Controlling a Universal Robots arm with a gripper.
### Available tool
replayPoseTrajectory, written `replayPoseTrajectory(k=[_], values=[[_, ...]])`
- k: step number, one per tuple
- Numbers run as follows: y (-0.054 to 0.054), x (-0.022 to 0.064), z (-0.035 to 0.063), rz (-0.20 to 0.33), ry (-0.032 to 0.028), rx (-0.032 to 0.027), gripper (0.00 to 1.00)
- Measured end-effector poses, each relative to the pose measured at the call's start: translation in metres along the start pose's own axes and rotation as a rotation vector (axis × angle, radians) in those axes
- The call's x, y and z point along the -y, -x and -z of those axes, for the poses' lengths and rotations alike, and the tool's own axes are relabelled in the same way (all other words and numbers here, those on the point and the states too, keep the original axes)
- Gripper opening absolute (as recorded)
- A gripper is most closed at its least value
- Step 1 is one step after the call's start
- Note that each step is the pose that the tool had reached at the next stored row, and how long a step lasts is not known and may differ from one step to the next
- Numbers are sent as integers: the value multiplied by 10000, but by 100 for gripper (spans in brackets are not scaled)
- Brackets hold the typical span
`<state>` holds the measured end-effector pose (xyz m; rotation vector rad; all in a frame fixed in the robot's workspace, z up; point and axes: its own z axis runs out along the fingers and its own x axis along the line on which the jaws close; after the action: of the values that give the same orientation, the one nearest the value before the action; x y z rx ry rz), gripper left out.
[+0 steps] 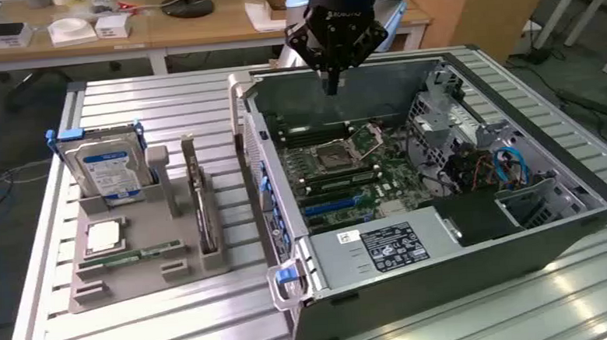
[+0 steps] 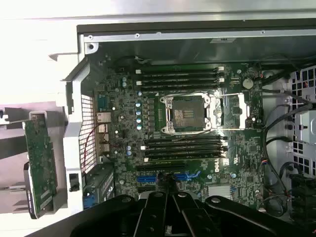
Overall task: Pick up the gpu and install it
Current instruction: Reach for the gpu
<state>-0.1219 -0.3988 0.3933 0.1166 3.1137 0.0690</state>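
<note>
Your gripper (image 1: pixel 330 81) hangs in the upper middle of the exterior view, over the far edge of the open computer case (image 1: pixel 515 241). Its jaws are pressed together on nothing. The gpu (image 1: pixel 199 206) is well apart from it, in the left half of that frame. It stands on edge in a slot of the grey holder (image 1: pixel 148 275), between the blue-labelled hard drive (image 1: pixel 106 169) and the case's near wall. In the wrist view the gpu's green face (image 2: pixel 39 160) shows outside the case, beside the perforated rear panel.

Nothing is picked up yet, so the risks lie in the approach:
- With the jaws together, the fingertips would likely land on the card's top edge rather than straddle it.
- The card is thin and upright, so an off-centre pinch could tilt it or jam it in its slot.
- The tall case wall just beside the holder leaves little room, so a low sideways sweep could clip it.
- Watch the motherboard (image 1: pixel 340 168) too, since its open socket lies below the fingers.
</note>
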Motion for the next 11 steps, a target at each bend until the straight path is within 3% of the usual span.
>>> replayPoseTrajectory(k=[11], values=[[-36,3,1,0,-1,0,10]])
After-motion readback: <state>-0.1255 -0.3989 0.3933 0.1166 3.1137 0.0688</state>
